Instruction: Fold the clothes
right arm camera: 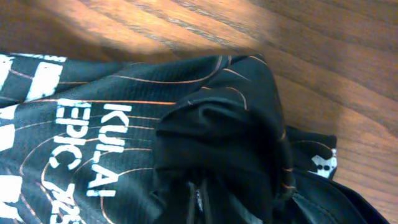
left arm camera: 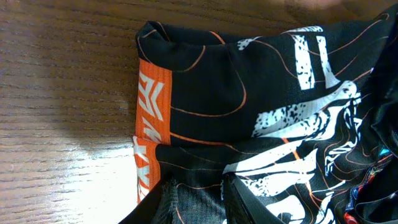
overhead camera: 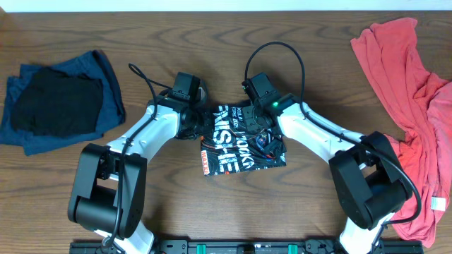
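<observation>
Brown wooden table [overhead camera: 63, 28], patchy warm light

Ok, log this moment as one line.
stage: jersey partly folded | left fingers: part open on jersey | right fingers: shut on jersey | coral garment: unfolded, right side

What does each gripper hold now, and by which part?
Only the right gripper holds the black jersey: the left gripper is part open and holds nothing; the right gripper is shut on a bunched fold near the white lettering.

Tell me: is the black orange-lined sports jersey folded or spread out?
Folded, roughly: the black orange-lined sports jersey lies as a compact, layered bundle, edges rumpled.
</observation>
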### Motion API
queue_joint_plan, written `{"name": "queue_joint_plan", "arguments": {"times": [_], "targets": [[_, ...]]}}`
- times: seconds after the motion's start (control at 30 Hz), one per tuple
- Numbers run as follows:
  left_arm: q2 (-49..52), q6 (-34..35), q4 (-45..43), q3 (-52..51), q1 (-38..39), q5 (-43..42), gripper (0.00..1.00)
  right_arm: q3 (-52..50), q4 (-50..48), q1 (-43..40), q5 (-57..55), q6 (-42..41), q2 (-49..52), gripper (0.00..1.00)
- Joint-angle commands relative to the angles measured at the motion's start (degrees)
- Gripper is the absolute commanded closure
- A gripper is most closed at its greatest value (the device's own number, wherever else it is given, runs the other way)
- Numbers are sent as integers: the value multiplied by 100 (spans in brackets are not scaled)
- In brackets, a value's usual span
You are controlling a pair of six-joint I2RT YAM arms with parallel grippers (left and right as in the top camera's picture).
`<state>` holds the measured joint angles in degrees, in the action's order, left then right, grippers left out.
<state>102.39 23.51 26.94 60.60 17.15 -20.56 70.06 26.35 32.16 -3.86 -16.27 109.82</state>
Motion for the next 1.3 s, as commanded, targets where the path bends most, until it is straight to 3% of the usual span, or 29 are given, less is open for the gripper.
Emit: {"name": "queue_joint_plan", "arguments": {"times": [0.0,0.4,0.5,0.67,1.0,1.27], "targets": [[50,-101,24,-55,9,72,72,42,9,15,-238,2,33,99],[50,-103,24,-55,9,74,73,44,173,-151,-931,-590,-439,99],[50,-101,24,-55,9,72,72,44,297,-151,-1010,-645,-448,92],[50,-103,24,-55,9,74,72,44,568,-151,-1423,-1327,-448,96],[50,-103,24,-55,9,74,72,44,-656,68,1040,221,-595,92],[50,-101,22,-55,9,74,72,37,-420,118,1003,221,-297,91]]}}
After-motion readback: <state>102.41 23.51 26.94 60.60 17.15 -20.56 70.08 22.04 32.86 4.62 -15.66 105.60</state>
